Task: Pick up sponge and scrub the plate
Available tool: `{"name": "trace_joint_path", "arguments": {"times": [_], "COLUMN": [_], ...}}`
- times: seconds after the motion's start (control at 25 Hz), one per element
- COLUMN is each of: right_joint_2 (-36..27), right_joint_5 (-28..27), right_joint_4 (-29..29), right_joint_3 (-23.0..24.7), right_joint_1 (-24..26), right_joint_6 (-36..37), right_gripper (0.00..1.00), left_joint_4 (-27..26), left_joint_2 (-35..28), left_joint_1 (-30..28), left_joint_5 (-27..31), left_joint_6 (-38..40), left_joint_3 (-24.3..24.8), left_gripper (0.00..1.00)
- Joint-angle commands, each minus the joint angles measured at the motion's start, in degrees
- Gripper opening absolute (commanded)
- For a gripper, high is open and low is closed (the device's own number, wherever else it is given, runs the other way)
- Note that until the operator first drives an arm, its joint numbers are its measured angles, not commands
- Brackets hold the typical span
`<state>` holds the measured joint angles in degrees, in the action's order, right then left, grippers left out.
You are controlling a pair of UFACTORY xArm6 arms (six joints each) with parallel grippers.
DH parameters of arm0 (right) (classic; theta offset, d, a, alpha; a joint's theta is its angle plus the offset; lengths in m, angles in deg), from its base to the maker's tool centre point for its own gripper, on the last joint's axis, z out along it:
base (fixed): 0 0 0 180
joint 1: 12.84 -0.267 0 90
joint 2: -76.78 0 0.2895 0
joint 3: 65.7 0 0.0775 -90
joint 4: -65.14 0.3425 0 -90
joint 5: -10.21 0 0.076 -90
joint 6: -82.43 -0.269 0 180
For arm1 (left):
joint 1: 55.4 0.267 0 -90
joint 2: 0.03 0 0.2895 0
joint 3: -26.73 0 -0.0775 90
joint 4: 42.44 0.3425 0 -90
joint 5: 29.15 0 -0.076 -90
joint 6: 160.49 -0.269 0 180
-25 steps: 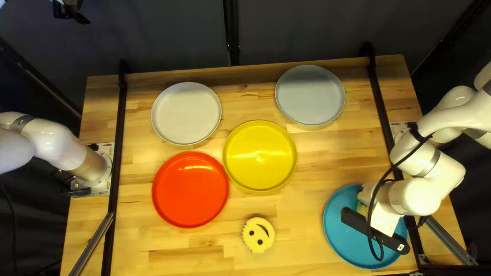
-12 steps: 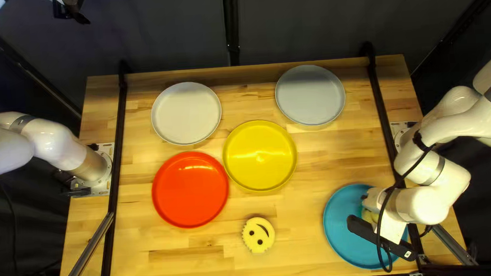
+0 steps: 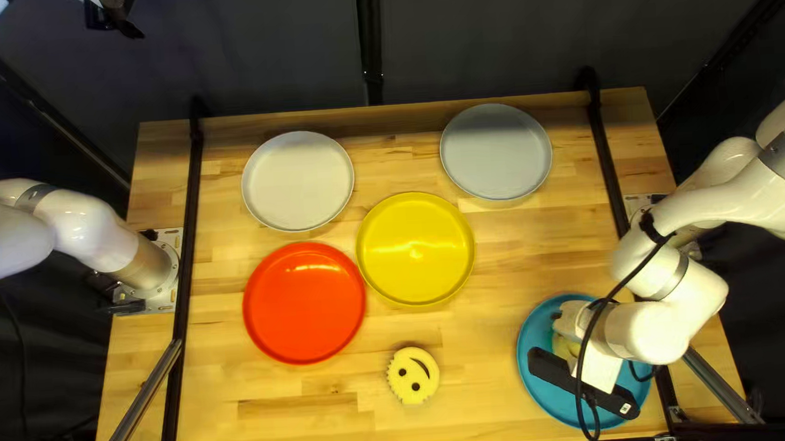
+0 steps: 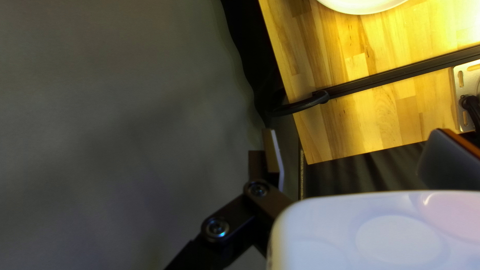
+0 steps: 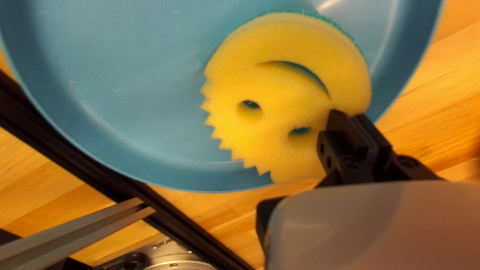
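1. Sweeping the smiley-face sponge [image 3: 564,344] over the blue plate [image 3: 558,407] with the right arm [image 3: 661,332], at the lower right of the top left view. Shifted just now toward the left of that view, reversing the small rightward drift between the two earlier pictures. Probably a back-and-forth scrubbing stroke, well past the pickup.

2. Seeing, in the same view, no change in the second smiley-face sponge [image 3: 413,374], lying on the wooden table [image 3: 477,415], nor in the red plate [image 3: 304,303] and yellow plate [image 3: 415,248]. Likely not needed for this stroke.

3. Finding the left gripper [image 4: 358,155] in the left wrist view with fingers spread wide and nothing held, beyond the table's edge. Kept parked through all three top left pictures; apparently no part to play in the scrubbing.

4. Reading the right gripper [image 5: 352,120] in the right wrist view as clamped on the sponge's edge, beside the cut-out smile. Yellow face toward the camera, green scouring layer showing along the rim; contact with the plate hard to confirm.

5. Calling next for more strokes toward untouched parts of the plate, with steady pressure. Could twist in that edge grip, or drag the plate along if pressed too hard.
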<state>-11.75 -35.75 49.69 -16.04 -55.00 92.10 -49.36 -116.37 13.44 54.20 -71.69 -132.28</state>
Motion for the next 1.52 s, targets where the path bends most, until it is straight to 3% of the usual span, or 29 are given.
{"name": "trace_joint_path", "arguments": {"times": [0.04, 0.2, 0.36, 0.68, 0.84, 1.12, 1.52], "right_joint_2": [0.19, -0.19, -1.81, -5.34, -4.63, 2.57, 3.78], "right_joint_5": [-1.18, -2.89, -3.67, -1.75, -3.23, -5.10, -4.62], "right_joint_4": [0.82, 1.52, 1.16, 3.22, 6.69, 15.08, 16.02], "right_joint_3": [-0.52, -1.09, -0.69, 0.47, -2.75, -11.92, -13.16], "right_joint_1": [-3.11, -4.96, -2.46, 12.78, 20.22, 34.70, 35.69], "right_joint_6": [-2.42, -3.63, -1.71, 13.89, 23.13, 39.80, 41.09], "right_gripper": [0.00, 0.00, 0.00, 0.00, 0.00, 0.00, 0.00], "left_joint_4": [0.00, 0.00, 0.00, 0.00, 0.00, 0.00, 0.00], "left_joint_2": [0.00, 0.00, 0.00, 0.00, 0.00, 0.00, 0.00], "left_joint_1": [0.00, 0.00, 0.00, 0.00, 0.00, 0.00, 0.00], "left_joint_5": [0.00, 0.00, 0.00, 0.00, 0.00, 0.00, 0.00], "left_joint_6": [0.00, 0.00, 0.00, 0.00, 0.00, 0.00, 0.00], "left_joint_3": [0.00, 0.00, 0.00, 0.00, 0.00, 0.00, 0.00], "left_gripper": [1.00, 1.00, 1.00, 1.00, 1.00, 1.00, 1.00]}}
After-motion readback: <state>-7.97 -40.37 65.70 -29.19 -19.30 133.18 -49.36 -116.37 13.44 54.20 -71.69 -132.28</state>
